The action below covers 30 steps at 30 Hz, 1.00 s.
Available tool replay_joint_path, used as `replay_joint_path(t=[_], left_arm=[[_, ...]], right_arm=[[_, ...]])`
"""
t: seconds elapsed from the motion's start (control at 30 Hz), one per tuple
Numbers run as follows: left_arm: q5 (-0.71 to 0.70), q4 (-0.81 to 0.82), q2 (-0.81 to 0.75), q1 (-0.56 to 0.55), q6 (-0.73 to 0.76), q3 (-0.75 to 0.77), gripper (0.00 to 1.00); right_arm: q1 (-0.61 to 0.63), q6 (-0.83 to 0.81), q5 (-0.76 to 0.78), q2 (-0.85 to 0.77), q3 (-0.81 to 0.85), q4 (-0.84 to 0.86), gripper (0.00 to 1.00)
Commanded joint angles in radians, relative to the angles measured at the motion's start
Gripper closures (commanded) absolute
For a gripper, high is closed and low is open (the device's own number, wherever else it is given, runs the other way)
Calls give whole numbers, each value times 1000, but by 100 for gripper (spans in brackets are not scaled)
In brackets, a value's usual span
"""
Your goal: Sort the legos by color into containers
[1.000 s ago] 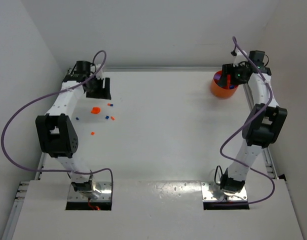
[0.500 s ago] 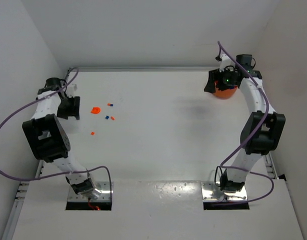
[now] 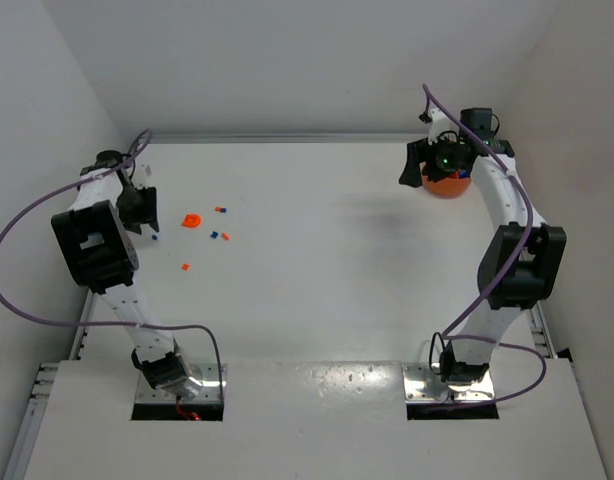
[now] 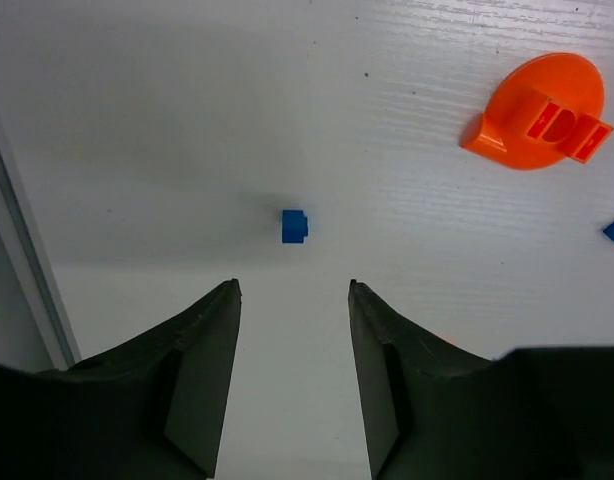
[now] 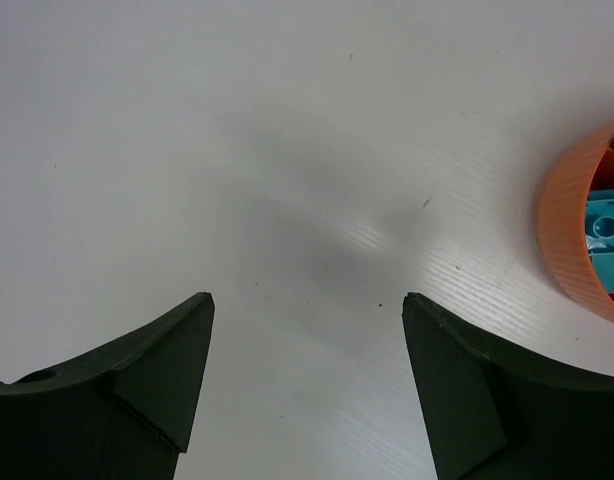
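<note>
Left claw (image 4: pixel 292 287) has swung leftward — spread, empty — near a tiny square blue lego (image 4: pixel 294 226).

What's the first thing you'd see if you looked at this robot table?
The bright orange bowl jumps out first, at the far right of the white table under the right arm. Next come the tiny bricks scattered at the far left, orange and blue, with an orange round piece the biggest. The left hand hangs open just short of one small blue brick.
</note>
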Motion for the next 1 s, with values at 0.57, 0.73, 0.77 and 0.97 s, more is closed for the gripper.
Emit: replay_joint_path(t=[0.57, 0.73, 0.77, 0.97], left_arm=[[-7, -6, 108, -37, -58, 64, 64], [-19, 3, 99, -37, -58, 64, 64], [-19, 3, 99, -37, -67, 64, 63], [-40, 23, 86, -37, -67, 53, 59]], right_arm=[[35, -23, 47, -6, 50, 25, 24], [35, -23, 47, 4, 50, 25, 24], [35, -23, 47, 4, 50, 25, 24], [35, -32, 47, 4, 50, 25, 24]])
